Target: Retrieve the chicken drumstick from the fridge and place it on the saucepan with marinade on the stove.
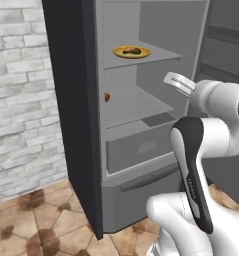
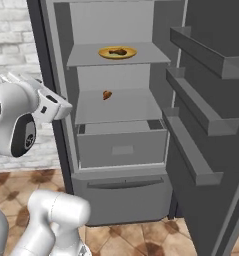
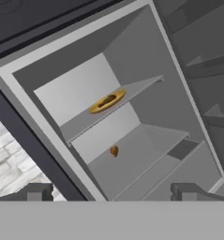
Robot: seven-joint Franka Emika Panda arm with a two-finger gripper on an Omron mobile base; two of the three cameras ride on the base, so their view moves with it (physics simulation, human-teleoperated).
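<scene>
Brown chicken drumstick (image 2: pixel 119 51) on yellow plate (image 2: pixel 104 53), middle of top shelf (image 2: pixel 151 55) in open fridge (image 2: pixel 61 75). Reaching step (nothing grabbed yet). Gripper (image 1: pixel 177 83) spread wide, outside. Next: go up and in, pinch meat

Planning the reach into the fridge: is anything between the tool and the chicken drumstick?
Nothing visible blocks it. The fridge stands open and the chicken drumstick lies on a yellow-rimmed plate on the upper shelf. The open tool is outside, lower. The orange-brown lump sits one shelf down.
</scene>
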